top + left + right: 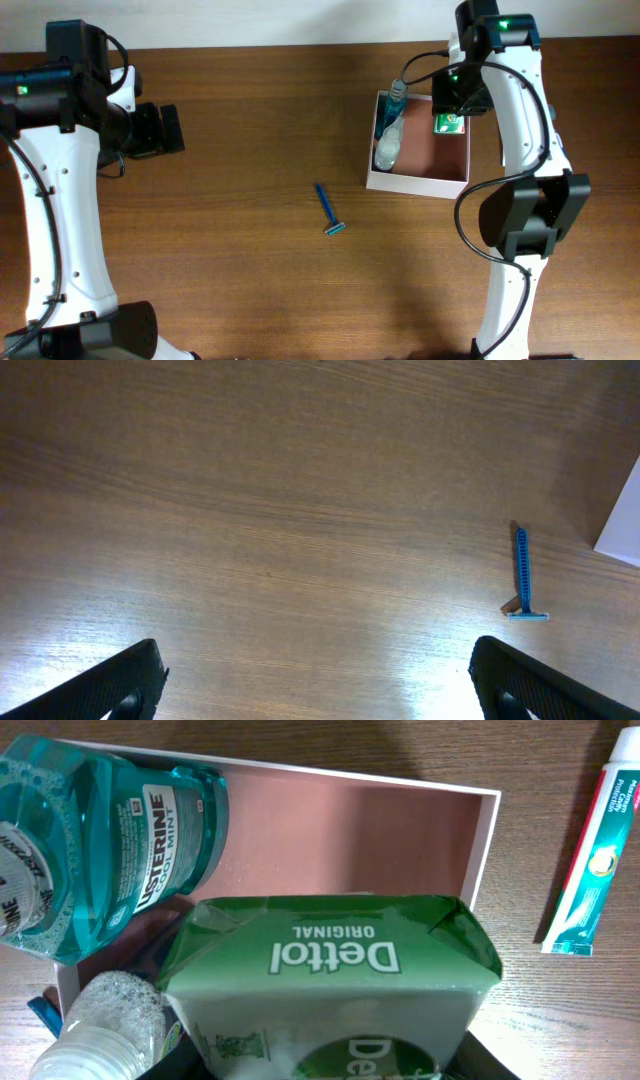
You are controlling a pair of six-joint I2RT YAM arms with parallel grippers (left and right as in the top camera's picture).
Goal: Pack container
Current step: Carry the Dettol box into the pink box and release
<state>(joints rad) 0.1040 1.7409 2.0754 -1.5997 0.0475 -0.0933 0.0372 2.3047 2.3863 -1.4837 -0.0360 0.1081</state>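
The container (415,185), a square white-walled box with a pink-brown inside (380,820), stands at the back right. A teal Listerine bottle (396,101) (110,840) and a clear bottle with a white cap (386,150) (95,1025) lie along its left wall. My right gripper (455,105) (320,1065) is shut on a green Dettol soap pack (447,123) (330,970), held over the container's right half. A blue razor (329,211) (521,573) lies on the table to the container's left. My left gripper (165,130) (320,690) hangs open at the far left, nothing between its fingers.
A toothpaste tube (590,860) lies on the wooden table just outside the container's right wall; in the overhead view my right arm hides it. The container's corner (622,520) shows at the right edge of the left wrist view.
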